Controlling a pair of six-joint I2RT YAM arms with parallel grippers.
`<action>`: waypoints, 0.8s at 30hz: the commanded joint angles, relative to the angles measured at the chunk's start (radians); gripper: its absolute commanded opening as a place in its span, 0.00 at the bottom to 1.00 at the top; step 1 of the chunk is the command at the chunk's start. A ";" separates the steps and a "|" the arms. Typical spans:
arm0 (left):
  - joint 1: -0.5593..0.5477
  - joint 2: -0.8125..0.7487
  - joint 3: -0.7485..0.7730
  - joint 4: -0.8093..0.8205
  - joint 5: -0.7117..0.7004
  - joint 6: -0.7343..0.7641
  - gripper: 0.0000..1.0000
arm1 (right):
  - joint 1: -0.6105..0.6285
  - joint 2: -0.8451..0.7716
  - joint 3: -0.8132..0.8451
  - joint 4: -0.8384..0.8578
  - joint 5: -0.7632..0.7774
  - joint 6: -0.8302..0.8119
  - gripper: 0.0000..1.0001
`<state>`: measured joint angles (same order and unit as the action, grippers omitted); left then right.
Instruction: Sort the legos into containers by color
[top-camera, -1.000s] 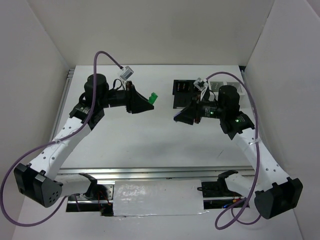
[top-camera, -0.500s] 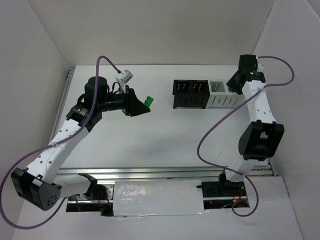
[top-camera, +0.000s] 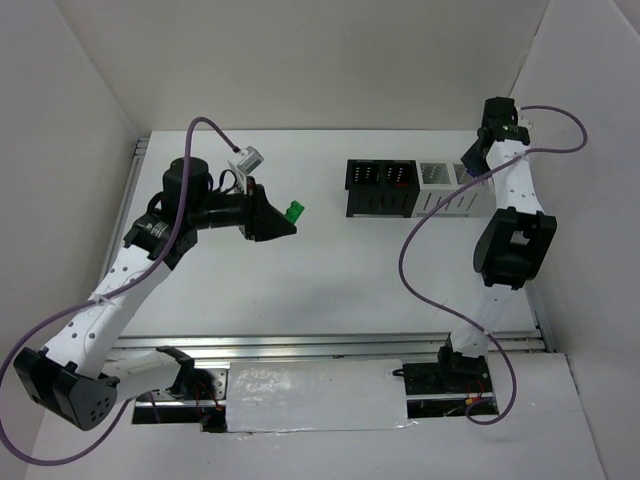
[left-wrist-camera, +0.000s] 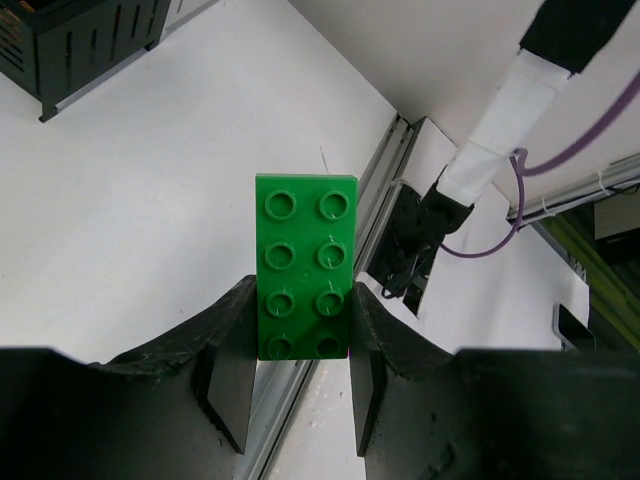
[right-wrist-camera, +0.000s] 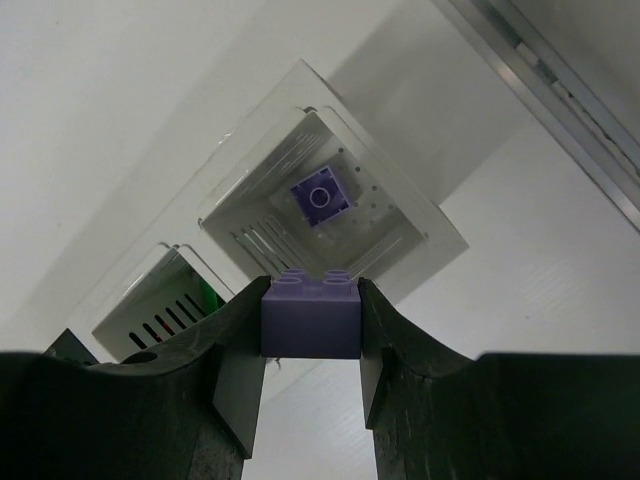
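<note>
Two bricks are off the table, one per arm. The right gripper (right-wrist-camera: 310, 335) is clamped on a small light-purple studded plastic brick (right-wrist-camera: 310, 318), its fingers pinching the side faces so the brick should fall free once they part. It hangs over the end bin of the row of four joined square open-top containers (top-camera: 380, 205), the translucent ribbed bin (right-wrist-camera: 400, 225). One purple brick (right-wrist-camera: 320, 197) already lies on that bin's floor, so the colour match explains the position. The neighbouring white bin (right-wrist-camera: 150, 290) shows a sliver of green inside. The left gripper (left-wrist-camera: 303, 320) is closed on a green two-by-four studded plastic brick (left-wrist-camera: 305, 262), pinched low across its narrow width. Most of the brick's length juts past the fingertips, likely for a clean release. It is held above the white table (top-camera: 300, 280), well apart from the containers and to their left. Judgement: the purple drop is due first. The green brick then needs carrying to the white bin.
</note>
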<state>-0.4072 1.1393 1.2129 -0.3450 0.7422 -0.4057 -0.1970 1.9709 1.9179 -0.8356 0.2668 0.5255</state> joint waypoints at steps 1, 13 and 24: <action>-0.002 0.010 0.025 0.023 0.065 0.021 0.00 | -0.007 0.020 0.081 -0.022 -0.034 -0.018 0.20; -0.002 0.039 0.034 0.046 0.102 0.031 0.00 | -0.005 0.034 0.121 -0.013 -0.075 -0.032 0.87; -0.004 0.095 0.042 0.116 0.140 0.027 0.00 | 0.132 -0.326 -0.183 0.214 -0.944 0.040 1.00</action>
<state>-0.4080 1.2137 1.2137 -0.3077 0.8410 -0.3939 -0.1646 1.8473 1.8153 -0.7570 -0.2775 0.4953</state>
